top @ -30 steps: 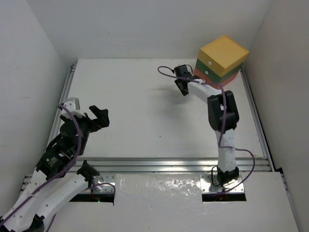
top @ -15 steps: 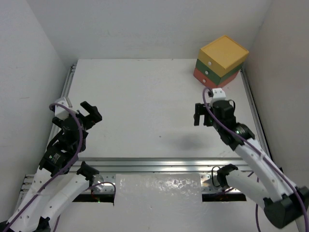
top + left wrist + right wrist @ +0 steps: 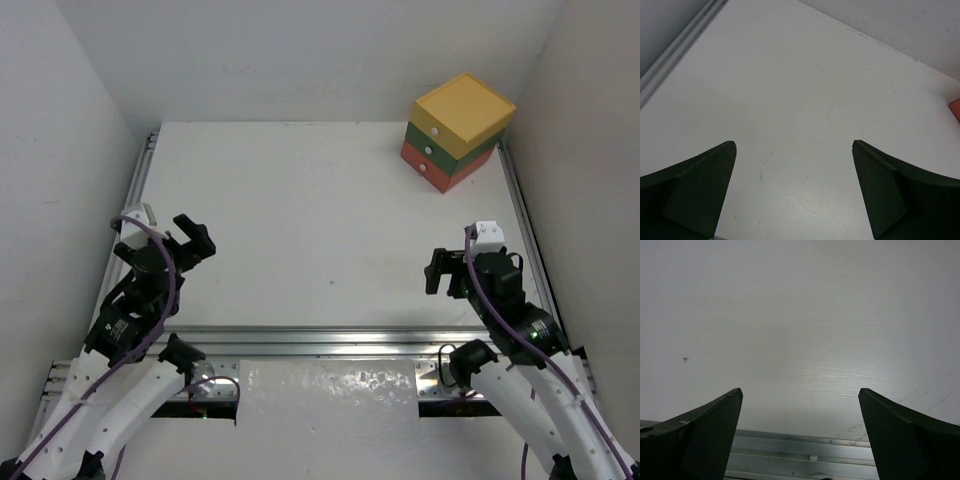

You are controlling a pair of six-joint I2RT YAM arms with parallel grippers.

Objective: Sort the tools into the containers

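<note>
Left gripper [image 3: 193,236] and right gripper [image 3: 437,272] both gape, empty. The drawers [image 3: 462,128] sit at the table's [image 3: 320,200] 1 o'clock corner, about 12 o'clock from the nearer right gripper. No tools show; perhaps they are inside.

A white table [image 3: 320,200] fills the middle of the top view, its surface matte with a few tiny dark specks. A plain white back wall [image 3: 300,50] runs across the upper part of the frame. A left wall [image 3: 50,150] and a right wall [image 3: 590,130] close in at the sides like a booth. Grey metal frames the table: a left rail [image 3: 137,192] and a right rail [image 3: 527,230] along its edges, and a double near rail [image 3: 330,340] across the lower part. Below that lies a glossy white panel [image 3: 330,395] catching small glints. The light is soft and even, leaving only faint shadows.
</note>
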